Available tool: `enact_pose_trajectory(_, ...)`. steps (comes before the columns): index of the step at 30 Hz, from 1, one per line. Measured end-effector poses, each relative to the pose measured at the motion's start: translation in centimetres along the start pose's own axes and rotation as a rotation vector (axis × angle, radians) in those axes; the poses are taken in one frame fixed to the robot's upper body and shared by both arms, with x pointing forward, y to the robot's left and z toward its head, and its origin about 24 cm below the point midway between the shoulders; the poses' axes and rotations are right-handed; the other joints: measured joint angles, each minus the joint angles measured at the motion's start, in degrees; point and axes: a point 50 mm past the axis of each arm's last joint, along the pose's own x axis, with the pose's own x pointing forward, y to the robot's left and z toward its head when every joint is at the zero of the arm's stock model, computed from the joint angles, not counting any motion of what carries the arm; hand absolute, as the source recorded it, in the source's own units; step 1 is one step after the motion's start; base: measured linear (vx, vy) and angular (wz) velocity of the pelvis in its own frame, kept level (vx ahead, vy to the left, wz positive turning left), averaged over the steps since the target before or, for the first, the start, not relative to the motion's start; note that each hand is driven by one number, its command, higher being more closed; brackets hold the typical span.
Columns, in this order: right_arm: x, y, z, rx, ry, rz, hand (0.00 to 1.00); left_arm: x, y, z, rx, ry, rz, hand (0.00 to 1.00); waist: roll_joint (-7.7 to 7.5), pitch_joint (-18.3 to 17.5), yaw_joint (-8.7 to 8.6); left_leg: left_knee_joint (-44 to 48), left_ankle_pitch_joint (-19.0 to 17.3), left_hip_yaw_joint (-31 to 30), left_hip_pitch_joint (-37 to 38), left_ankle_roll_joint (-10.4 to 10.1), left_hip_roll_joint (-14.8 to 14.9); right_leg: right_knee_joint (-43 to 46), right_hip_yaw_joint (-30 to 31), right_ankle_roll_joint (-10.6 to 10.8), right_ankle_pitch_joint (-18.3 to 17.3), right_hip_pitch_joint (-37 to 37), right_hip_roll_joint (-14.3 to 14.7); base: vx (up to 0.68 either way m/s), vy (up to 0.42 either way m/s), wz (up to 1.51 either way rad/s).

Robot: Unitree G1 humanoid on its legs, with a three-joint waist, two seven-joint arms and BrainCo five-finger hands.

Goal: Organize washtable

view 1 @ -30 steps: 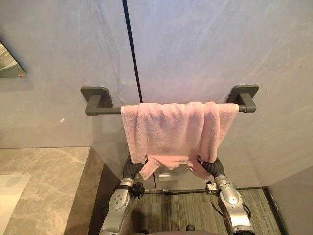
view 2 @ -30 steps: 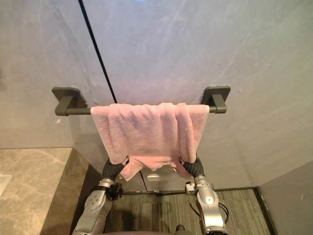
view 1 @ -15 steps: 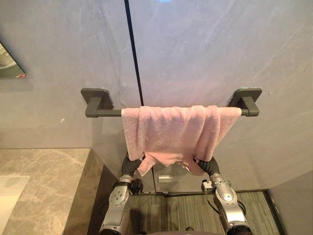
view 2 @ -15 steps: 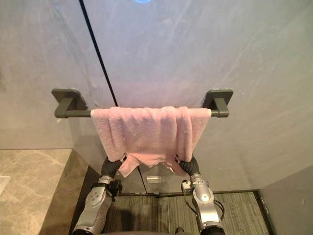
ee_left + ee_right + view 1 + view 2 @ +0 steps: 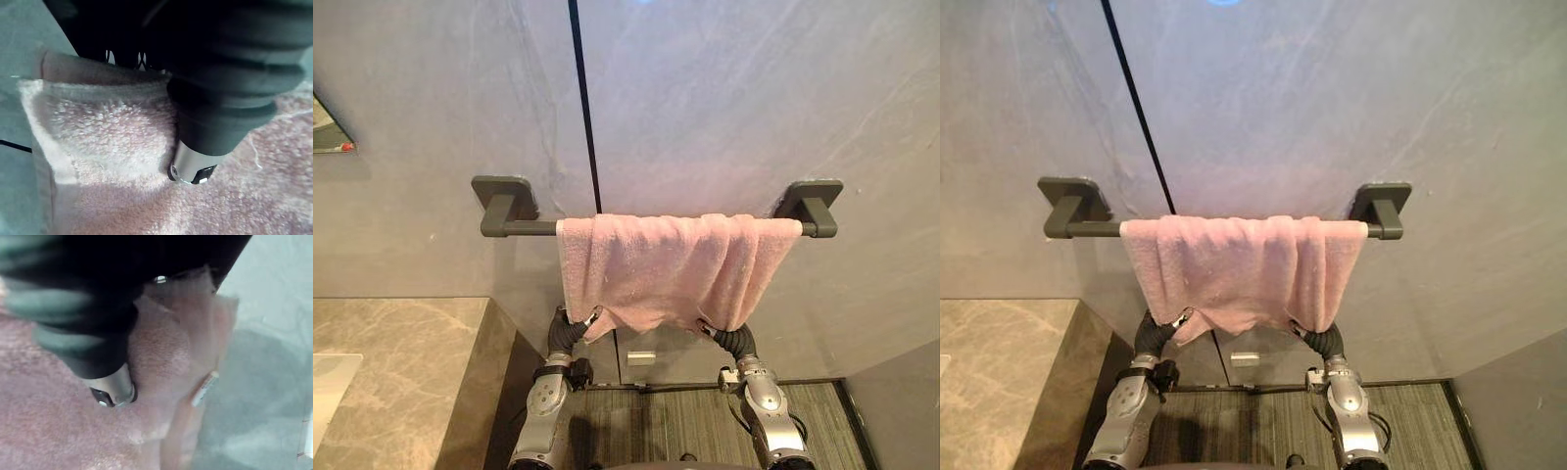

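Note:
A pink towel [image 5: 666, 269] hangs folded over a dark grey bar [image 5: 524, 227] fixed to the grey wall. It covers the bar's middle and right part, and the left end is bare. My left hand [image 5: 568, 333] is up at the towel's lower left corner, its dark cover pressed against the terry cloth [image 5: 107, 127]. My right hand [image 5: 731, 340] is at the lower right corner, likewise tucked in behind the cloth [image 5: 161, 352]. The towel hides what both hands do. A small white label [image 5: 204, 387] hangs from the towel's edge.
A marble counter [image 5: 411, 372] with a pale basin edge [image 5: 328, 382] lies at the lower left. A mirror corner [image 5: 328, 132] shows on the left wall. A black seam [image 5: 587, 117] runs down the wall. A small white plate [image 5: 642, 358] sits low on the wall, above a striped floor [image 5: 656, 421].
The towel now lies flatter and more evenly along the bar, its lower edge less bunched. Both hands stay at its lower corners. The view has shifted slightly.

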Motion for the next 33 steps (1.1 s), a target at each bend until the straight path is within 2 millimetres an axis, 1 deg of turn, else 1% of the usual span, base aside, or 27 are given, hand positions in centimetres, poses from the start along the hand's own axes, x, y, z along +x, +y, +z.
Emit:
enact_pose_trajectory(1, -0.1, -0.1, -0.3, 0.000, 0.012, -0.004, 0.00, -0.1, 0.0, -0.1, 0.000, 0.005, 0.002, 0.00, -0.01, 0.00, 0.00, 0.01, 0.00, -0.01, 0.02, 0.00, 0.01, 0.00, 0.01, 0.00, 0.00, 0.02, 0.00, 0.00, 0.000, 0.00)
enact_pose_trajectory(3, -0.7, -0.5, -1.5, 0.001, 0.071, -0.024, 0.00, -0.4, 0.3, -0.6, 0.002, 0.031, 0.026, 0.00, 0.02, 0.01, 0.03, 0.03, 0.00, 0.01, 0.00, 0.00, 0.01, -0.01, 0.06, 0.00, 0.00, 0.00, 0.00, -0.01, -0.016, -0.01)
enact_pose_trajectory(4, -1.2, -0.7, -2.1, 0.002, 0.096, -0.043, 0.00, -0.7, 0.6, -1.3, 0.006, 0.069, 0.045, 0.00, 0.02, 0.01, 0.03, 0.05, 0.00, 0.01, 0.00, 0.00, 0.02, 0.00, 0.08, 0.00, 0.00, 0.00, 0.00, 0.00, 0.000, 0.00)
enact_pose_trajectory(6, -1.6, -1.0, -2.5, 0.003, 0.113, -0.058, 0.00, -1.3, 1.1, -2.2, 0.009, 0.117, 0.073, 0.00, 0.00, 0.02, -0.07, 0.09, -0.01, 0.02, 0.00, -0.01, 0.03, 0.07, 0.12, -0.01, 0.00, -0.01, 0.00, -0.03, -0.024, 0.00)
enact_pose_trajectory(8, -2.2, -1.3, -3.1, 0.003, 0.137, -0.081, 0.00, -2.2, 1.6, -3.1, 0.012, 0.156, 0.095, 0.00, -0.01, 0.03, -0.62, 0.21, -0.01, 0.04, 0.04, -0.02, 0.06, 0.23, 0.20, -0.05, 0.04, -0.03, -0.01, -0.07, -0.032, -0.01)
enact_pose_trajectory(12, -2.9, -1.5, -3.8, 0.004, 0.161, -0.095, 0.00, -3.0, 1.9, -3.6, 0.013, 0.185, 0.108, 0.00, 0.01, 0.03, -1.12, 0.57, -0.03, 0.17, 0.04, -0.04, 0.16, 0.77, 0.43, -0.08, 0.07, -0.23, 0.00, -0.06, -0.024, -0.02)
enact_pose_trajectory(19, -3.7, -1.7, -4.5, 0.010, 0.191, -0.108, 0.00, -3.3, 2.2, -3.9, 0.014, 0.197, 0.120, 0.00, 0.33, 0.09, -1.29, 1.13, -0.13, 0.57, -0.16, -0.16, 0.32, 1.11, 1.01, -0.12, 0.15, -0.85, 0.10, 0.00, -0.002, -0.03)
enact_pose_trajectory(22, -4.1, -2.3, -4.8, 0.032, 0.201, -0.141, 0.00, -3.7, 2.4, -4.1, 0.014, 0.211, 0.128, 0.00, 0.62, 0.09, -1.21, 1.17, -0.15, 0.80, -0.16, -0.18, 0.47, 1.47, 1.25, -0.14, 0.15, -0.80, 0.25, 0.00, -0.013, -0.03)
enact_pose_trajectory(24, -4.5, -3.1, -4.9, 0.040, 0.204, -0.190, 0.00, -4.1, 3.0, -4.3, 0.013, 0.221, 0.155, 0.00, 0.88, 0.16, -1.20, 1.26, -0.15, 0.88, 0.00, -0.18, 0.59, 1.98, 1.26, -0.17, 0.08, -0.82, 0.30, -0.03, -0.023, -0.01)
enact_pose_trajectory(27, -5.1, -3.9, -4.7, 0.056, 0.193, -0.247, 0.00, -4.4, 3.7, -4.0, 0.007, 0.208, 0.185, 0.00, 1.02, 0.17, -1.09, 1.51, -0.14, 0.93, 0.07, -0.19, 0.97, 2.28, 1.27, -0.21, 0.05, -0.75, 0.31, -0.05, -0.026, 0.00)
enact_pose_trajectory(29, -5.7, -4.5, -4.4, 0.063, 0.183, -0.282, 0.00, -4.9, 4.1, -3.5, -0.006, 0.186, 0.210, 0.00, 1.08, 0.18, -1.04, 1.68, -0.21, 0.95, 0.39, -0.26, 1.08, 3.35, 1.29, -0.23, -0.62, -0.80, 0.28, -0.09, -0.037, 0.01)
enact_pose_trajectory(30, -6.2, -5.1, -4.2, 0.079, 0.172, -0.325, 0.00, -5.1, 4.4, -3.0, -0.026, 0.162, 0.235, 0.00, 1.14, 0.15, -0.83, 1.68, -0.44, 0.96, 0.70, -0.36, 1.16, 4.64, 1.28, -0.21, -1.52, -0.75, 0.26, -0.07, -0.017, 0.02)
enact_pose_trajectory(32, -6.7, -5.8, -3.7, 0.075, 0.154, -0.363, 0.00, -5.1, 4.5, -2.4, -0.048, 0.133, 0.256, 0.00, 1.20, 0.05, -0.56, 1.72, -0.69, 1.04, 1.14, -0.30, 1.19, 5.81, 1.17, -0.10, -2.34, -0.69, 0.11, -0.06, -0.013, 0.06)
enact_pose_trajectory(33, -6.9, -6.3, -3.3, 0.072, 0.133, -0.384, 0.00, -5.0, 4.6, -1.8, -0.059, 0.102, 0.261, 0.00, 1.22, 0.01, -0.44, 1.83, -0.81, 1.41, 1.18, -0.41, 1.20, 6.48, 0.86, -0.10, -2.70, -0.84, -0.04, -0.06, -0.008, 0.06)
